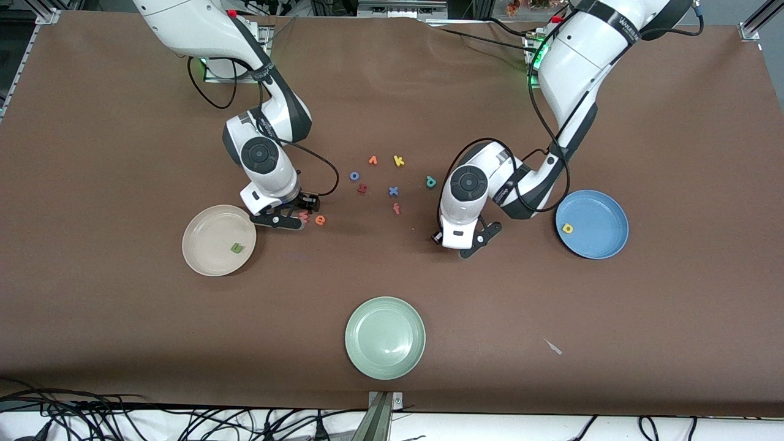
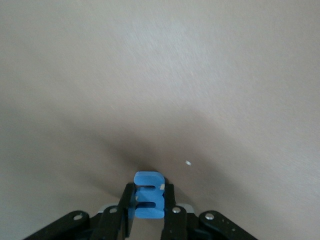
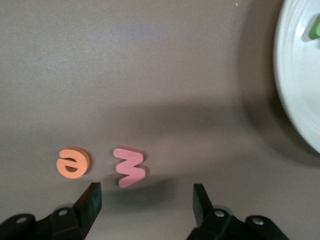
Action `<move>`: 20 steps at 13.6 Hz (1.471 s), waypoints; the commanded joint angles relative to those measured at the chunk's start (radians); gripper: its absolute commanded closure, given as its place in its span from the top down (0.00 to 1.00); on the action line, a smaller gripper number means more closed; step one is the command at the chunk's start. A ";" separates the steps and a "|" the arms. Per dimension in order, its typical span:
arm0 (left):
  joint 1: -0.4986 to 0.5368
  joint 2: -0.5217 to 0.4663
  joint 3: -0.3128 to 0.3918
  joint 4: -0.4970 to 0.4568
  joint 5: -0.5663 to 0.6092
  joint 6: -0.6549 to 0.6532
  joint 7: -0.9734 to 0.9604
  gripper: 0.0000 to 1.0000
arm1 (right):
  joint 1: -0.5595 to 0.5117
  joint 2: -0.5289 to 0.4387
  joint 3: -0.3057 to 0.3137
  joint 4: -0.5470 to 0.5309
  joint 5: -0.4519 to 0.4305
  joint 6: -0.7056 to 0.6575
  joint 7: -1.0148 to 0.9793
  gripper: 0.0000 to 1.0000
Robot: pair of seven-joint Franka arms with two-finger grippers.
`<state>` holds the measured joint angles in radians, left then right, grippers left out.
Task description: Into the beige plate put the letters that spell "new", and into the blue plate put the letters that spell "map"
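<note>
My left gripper [image 1: 457, 244] is low over the brown table beside the blue plate [image 1: 603, 248], shut on the blue m [image 2: 149, 195], which the front view hides. The yellow a [image 1: 568, 228] lies in the blue plate. The teal p [image 1: 431, 181] lies on the table. My right gripper [image 1: 293, 215] hangs open beside the beige plate [image 1: 205, 236], just short of the pink w [image 3: 130, 166]; the orange e [image 3: 73, 163] lies beside the w. The green n [image 1: 237, 248] rests in the beige plate.
Loose letters lie mid-table: blue o [image 1: 354, 176], orange v [image 1: 372, 160], yellow k [image 1: 399, 161], a red letter [image 1: 362, 188], blue x [image 1: 393, 191], red f [image 1: 396, 209]. A pale green plate [image 1: 385, 337] sits nearest the front camera.
</note>
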<state>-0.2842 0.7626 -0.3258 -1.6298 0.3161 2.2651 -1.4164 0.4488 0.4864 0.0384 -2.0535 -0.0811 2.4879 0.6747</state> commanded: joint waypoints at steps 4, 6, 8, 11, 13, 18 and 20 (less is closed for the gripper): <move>0.115 -0.104 0.004 0.076 -0.086 -0.359 0.558 0.00 | 0.005 0.043 -0.003 0.009 -0.008 0.058 0.017 0.79; 0.195 -0.155 0.002 0.064 -0.088 -0.441 0.750 0.00 | 0.005 0.057 -0.003 0.001 -0.009 0.098 0.017 0.74; 0.262 -0.202 0.004 0.029 -0.088 -0.460 0.891 0.00 | 0.005 0.058 -0.005 0.001 -0.009 0.098 0.014 0.65; 0.347 -0.239 0.004 -0.034 -0.083 -0.458 1.068 0.02 | 0.005 0.052 -0.005 0.001 -0.009 0.097 0.009 0.41; 0.385 -0.246 0.005 -0.080 -0.065 -0.435 1.117 0.00 | 0.005 0.047 -0.005 0.003 -0.009 0.094 0.006 0.31; 0.491 -0.289 0.004 -0.267 -0.002 -0.212 1.242 0.00 | 0.001 -0.003 -0.029 0.016 -0.009 0.021 -0.053 0.31; 0.503 -0.302 0.005 -0.359 -0.002 -0.092 1.242 0.20 | -0.001 -0.041 -0.069 0.039 -0.009 -0.094 -0.148 0.31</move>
<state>0.1998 0.5273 -0.3149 -1.8632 0.2970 2.0747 -0.1970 0.4490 0.5027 0.0038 -2.0248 -0.0851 2.4953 0.6049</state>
